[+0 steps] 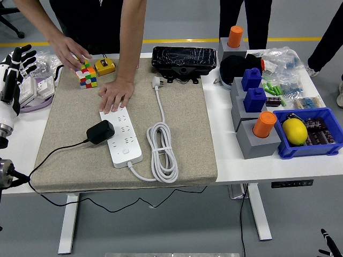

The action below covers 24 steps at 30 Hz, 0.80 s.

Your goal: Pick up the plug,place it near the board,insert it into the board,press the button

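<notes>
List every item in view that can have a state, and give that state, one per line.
Black plug: lying on the mat against the strip's left edge.
Power strip: flat, far end under a person's hand.
White cord: coiled, its plug free.
Left hand: raised at the left edge, fingers spread, empty.
Blue bin: holding a lemon.

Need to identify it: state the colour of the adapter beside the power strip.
Black adapter, seen in the head view.
</notes>
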Available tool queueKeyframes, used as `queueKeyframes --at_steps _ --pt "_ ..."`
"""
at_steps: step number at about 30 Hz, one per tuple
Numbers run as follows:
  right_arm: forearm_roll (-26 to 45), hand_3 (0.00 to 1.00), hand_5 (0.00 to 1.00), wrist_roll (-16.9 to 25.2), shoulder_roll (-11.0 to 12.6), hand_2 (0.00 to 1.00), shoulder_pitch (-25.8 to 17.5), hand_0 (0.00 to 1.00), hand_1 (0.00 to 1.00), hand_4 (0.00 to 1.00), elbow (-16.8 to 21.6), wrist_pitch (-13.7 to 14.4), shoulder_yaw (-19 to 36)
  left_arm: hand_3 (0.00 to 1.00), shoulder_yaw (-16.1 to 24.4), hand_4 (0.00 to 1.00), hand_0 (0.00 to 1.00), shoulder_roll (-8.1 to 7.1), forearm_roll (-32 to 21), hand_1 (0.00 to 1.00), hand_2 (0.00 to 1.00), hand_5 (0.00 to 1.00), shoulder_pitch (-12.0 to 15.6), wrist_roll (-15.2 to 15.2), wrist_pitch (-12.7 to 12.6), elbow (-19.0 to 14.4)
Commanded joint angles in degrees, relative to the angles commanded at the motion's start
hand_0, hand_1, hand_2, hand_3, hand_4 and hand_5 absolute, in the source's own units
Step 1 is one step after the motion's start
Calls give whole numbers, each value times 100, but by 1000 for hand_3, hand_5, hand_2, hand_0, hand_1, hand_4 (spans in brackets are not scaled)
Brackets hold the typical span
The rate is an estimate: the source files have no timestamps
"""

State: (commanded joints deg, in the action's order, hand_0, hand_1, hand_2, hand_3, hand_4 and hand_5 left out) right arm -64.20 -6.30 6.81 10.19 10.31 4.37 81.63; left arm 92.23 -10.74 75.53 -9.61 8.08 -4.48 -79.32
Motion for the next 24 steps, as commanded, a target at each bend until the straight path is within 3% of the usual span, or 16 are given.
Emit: queueKeyframes --at_steps 5,6,11,12,16,17,18,20,23,24 --pt "49 765 998 -8 20 727 17 801 746 998 0 -1 -26 818 -109 998 775 -116 565 835 823 931 10 -236 288 -126" --pt "33 763 998 -17 25 727 14 802 746 998 0 0 -8 907 -167 998 855 -148 704 929 922 742 11 -319 359 -183" --pt "4 763 998 -28 30 727 -1 802 746 998 0 7 42 907 -605 998 855 -306 1921 929 922 742 -28 -850 760 -490" --pt "11 763 998 -24 26 727 1 801 746 998 0 9 38 998 -683 998 951 -325 2162 998 998 619 -48 -924 806 -510" --pt "80 763 998 4 -9 727 7 801 746 998 0 21 -13 998 -1096 998 951 -410 3001 998 998 619 -147 -1185 979 -430" --pt "90 763 998 8 -14 727 8 801 746 998 0 22 -22 998 -1150 998 951 -422 3129 998 998 619 -159 -1201 989 -406" --pt "120 764 998 19 -21 727 12 800 747 998 0 27 -49 998 -1258 998 998 -441 3280 998 998 476 -209 -1215 985 -287" --pt "112 764 998 16 -31 727 14 800 747 998 0 31 -48 998 -1355 998 998 -444 3421 998 998 476 -259 -1222 957 -132" --pt "79 764 998 -5 -42 727 -2 800 747 998 0 46 -10 998 -1469 998 998 -364 3719 998 998 476 -359 -1093 580 240" --pt "68 764 998 -11 -43 727 -8 799 746 998 0 50 -1 924 -1473 998 881 -328 3758 923 918 320 -364 -1060 492 346"
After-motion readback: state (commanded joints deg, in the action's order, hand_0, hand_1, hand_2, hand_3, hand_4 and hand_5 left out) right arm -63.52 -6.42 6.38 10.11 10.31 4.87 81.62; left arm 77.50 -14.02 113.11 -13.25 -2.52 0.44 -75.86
